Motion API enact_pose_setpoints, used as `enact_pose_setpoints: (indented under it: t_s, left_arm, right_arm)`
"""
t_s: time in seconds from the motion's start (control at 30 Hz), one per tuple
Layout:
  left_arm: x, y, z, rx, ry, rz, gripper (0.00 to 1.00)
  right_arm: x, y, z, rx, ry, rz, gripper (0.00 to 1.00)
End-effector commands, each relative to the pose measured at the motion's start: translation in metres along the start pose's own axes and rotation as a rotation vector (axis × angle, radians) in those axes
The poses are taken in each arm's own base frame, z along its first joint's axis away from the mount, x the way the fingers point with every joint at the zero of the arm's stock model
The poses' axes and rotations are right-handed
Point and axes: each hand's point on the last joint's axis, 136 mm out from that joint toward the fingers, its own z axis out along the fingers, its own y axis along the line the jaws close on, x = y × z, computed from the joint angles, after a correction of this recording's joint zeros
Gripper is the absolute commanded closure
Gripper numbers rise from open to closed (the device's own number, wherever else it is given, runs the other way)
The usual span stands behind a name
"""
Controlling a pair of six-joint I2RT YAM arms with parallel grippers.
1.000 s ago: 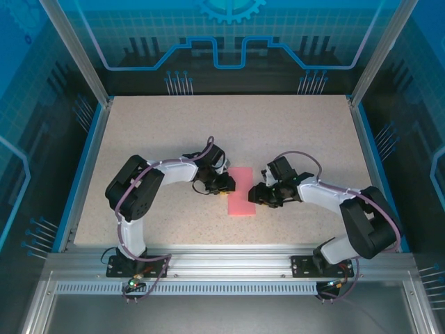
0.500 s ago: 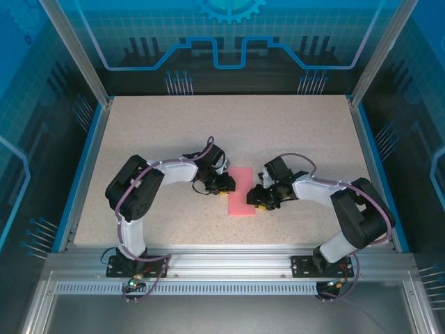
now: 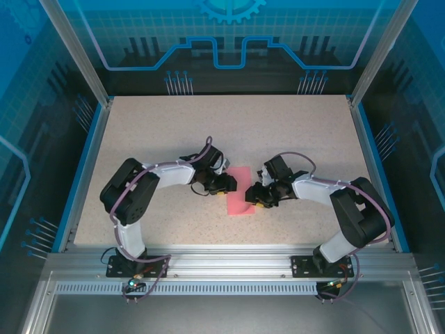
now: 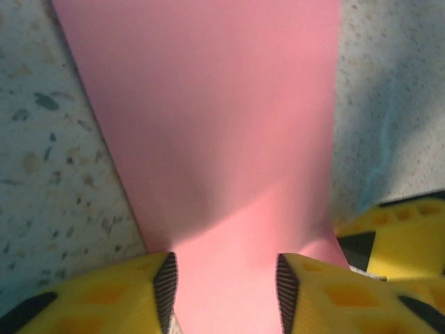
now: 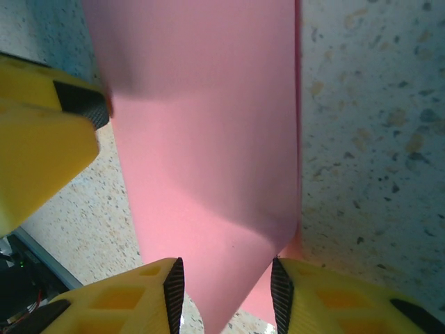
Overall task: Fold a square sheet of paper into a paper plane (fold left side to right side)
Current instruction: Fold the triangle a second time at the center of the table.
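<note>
Pink paper sheet (image 3: pixel 241 191) folded to narrow rectangle, flat on table (image 3: pixel 278 132). Left gripper (image 3: pixel 229 184) at sheet's left edge, fingers apart. Right gripper (image 3: pixel 254 197) at sheet's right edge, fingers apart, nothing clamped.

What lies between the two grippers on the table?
The pink sheet of paper, folded to a narrow strip, lies between the left gripper and the right gripper; the top view shows this.

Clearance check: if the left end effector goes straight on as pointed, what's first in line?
The square sheet of paper, lying directly ahead of the left end effector on the table. Depth is unclear; it may already touch. The right end effector sits off to one side.
</note>
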Motion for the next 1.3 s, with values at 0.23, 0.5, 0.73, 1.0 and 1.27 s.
enact_pose_setpoints:
  t_s: [0.23,0.5,0.73,1.0,1.27]
  left_arm:
    - [0.007,-0.035,-0.061,0.049,-0.226,0.264,0.38]
    - [0.019,-0.031,-0.069,0.039,-0.24,0.279,0.37]
    - [0.019,-0.041,-0.081,0.056,-0.275,0.329,0.36]
    - [0.023,-0.048,-0.089,0.067,-0.293,0.379,0.37]
    - [0.027,-0.053,-0.096,0.048,-0.305,0.44,0.36]
  right_arm:
    - [-0.007,0.015,-0.009,-0.084,0.021,0.095,0.6]
    - [0.006,0.0,-0.006,-0.044,0.051,0.15,0.58]
    - [0.005,-0.001,-0.002,-0.053,0.045,0.161,0.58]
    - [-0.006,0.006,-0.001,-0.09,0.009,0.118,0.59]
    - [-0.006,0.0,0.007,-0.075,0.038,0.126,0.6]
